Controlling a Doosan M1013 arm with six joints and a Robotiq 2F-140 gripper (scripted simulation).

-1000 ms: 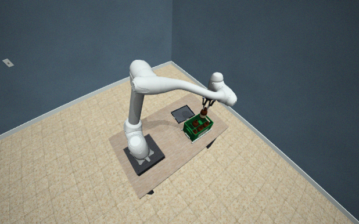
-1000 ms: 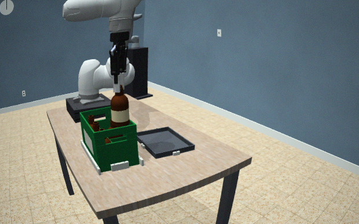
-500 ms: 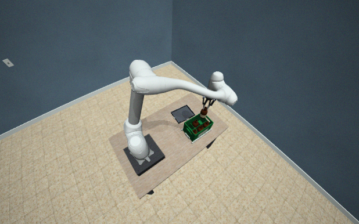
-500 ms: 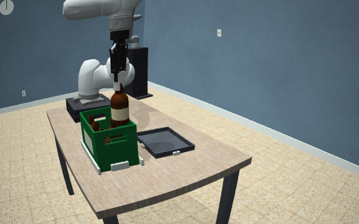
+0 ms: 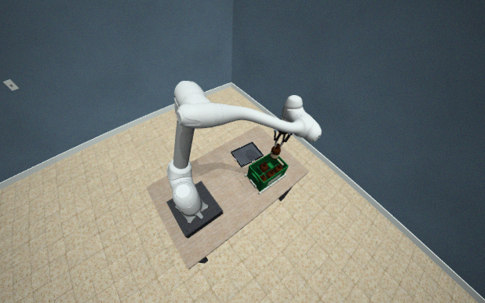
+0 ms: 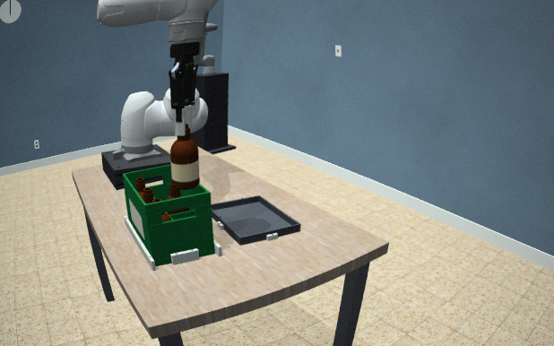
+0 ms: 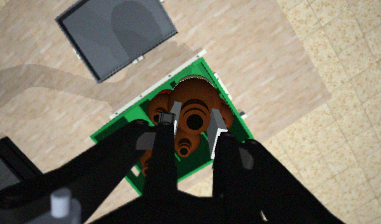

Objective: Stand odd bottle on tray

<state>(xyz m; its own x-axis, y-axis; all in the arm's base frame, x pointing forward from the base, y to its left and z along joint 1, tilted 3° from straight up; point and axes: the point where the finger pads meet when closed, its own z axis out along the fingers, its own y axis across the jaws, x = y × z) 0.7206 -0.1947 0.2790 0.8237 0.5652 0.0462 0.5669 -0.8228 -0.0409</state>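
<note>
My gripper (image 6: 183,126) is shut on the neck of a brown bottle (image 6: 185,162) with a cream label. It holds the bottle upright, most of its body lifted above the green crate (image 6: 171,216). In the wrist view my fingers grip the bottle's mouth (image 7: 194,121) from both sides. Several other brown bottles (image 6: 145,192) stand in the crate, only their necks showing. The dark grey tray (image 6: 255,219) lies flat on the table just right of the crate. In the top view the held bottle (image 5: 275,151) hangs over the crate's far corner (image 5: 268,171).
The crate and tray sit within small white stops on the wooden table (image 6: 229,251). The arm's base (image 5: 185,194) stands on a dark plate at the table's other end. A black pedestal (image 6: 213,112) stands on the floor behind the table.
</note>
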